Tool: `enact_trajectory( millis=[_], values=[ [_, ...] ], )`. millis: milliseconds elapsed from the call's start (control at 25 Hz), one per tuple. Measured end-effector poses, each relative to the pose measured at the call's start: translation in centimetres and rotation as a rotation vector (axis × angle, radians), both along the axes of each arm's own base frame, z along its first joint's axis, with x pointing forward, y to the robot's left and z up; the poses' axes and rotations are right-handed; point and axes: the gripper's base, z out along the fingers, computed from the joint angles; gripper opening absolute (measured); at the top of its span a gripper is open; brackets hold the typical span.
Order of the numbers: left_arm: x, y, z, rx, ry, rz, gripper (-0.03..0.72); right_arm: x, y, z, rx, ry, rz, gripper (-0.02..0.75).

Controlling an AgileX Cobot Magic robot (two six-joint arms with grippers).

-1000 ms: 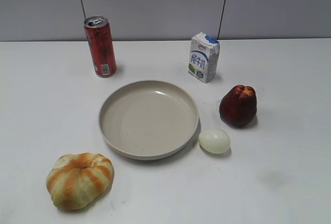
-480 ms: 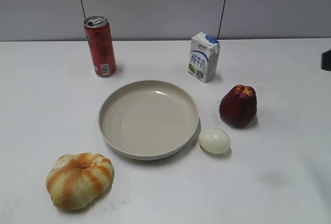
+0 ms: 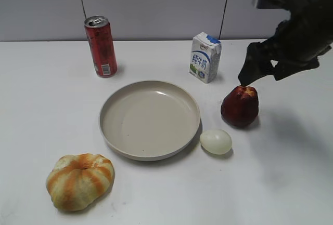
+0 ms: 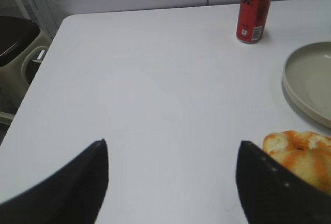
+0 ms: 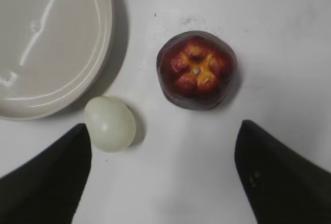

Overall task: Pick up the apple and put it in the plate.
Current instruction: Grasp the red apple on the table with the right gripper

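White tabletop (image 3: 47,105): tall red aluminium drink can (image 3: 101,46), far left; small white-and-blue milk carton (image 3: 205,57), far centre; pale whitish egg (image 3: 216,141), near right; orange-striped pumpkin-shaped bun (image 3: 80,180), near left.

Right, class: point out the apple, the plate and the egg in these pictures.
apple (image 5: 196,70), right wrist view, on its yellowish lobed crown.
plate (image 3: 149,119), exterior view, on its bare beige floor.
egg (image 5: 109,123), right wrist view, on the middle of its pale shell.

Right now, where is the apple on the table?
In the exterior view the apple stands right of the plate, just behind the egg, with the right gripper above it.
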Motion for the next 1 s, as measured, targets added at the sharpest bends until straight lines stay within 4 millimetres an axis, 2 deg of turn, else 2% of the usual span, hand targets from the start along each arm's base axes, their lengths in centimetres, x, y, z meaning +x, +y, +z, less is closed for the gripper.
enact_trajectory(
  millis=[120,280,480,600,680,880,1000],
  values=[
    [0.0,0.0,0.0,0.000,0.000,0.000,0.585,2.4,0.5,-2.5,-0.033,0.066,0.004,0.689],
    [0.0,0.0,0.0,0.000,0.000,0.000,0.585,4.6,0.9,-4.8,-0.068,0.104,0.006,0.686],
    [0.0,0.0,0.0,0.000,0.000,0.000,0.585,6.1,1.2,-7.6,-0.085,0.158,0.004,0.675],
    [0.0,0.0,0.0,0.000,0.000,0.000,0.585,6.4,1.3,-9.1,-0.091,0.194,0.002,0.630],
    [0.0,0.0,0.0,0.000,0.000,0.000,0.585,6.6,1.3,-9.2,-0.090,0.197,0.002,0.606],
    [0.0,0.0,0.0,0.000,0.000,0.000,0.585,6.9,1.5,-8.8,-0.091,0.214,0.011,0.605],
    [0.0,0.0,0.0,0.000,0.000,0.000,0.585,7.5,1.7,-7.3,-0.089,0.221,0.028,0.605]
  ],
)
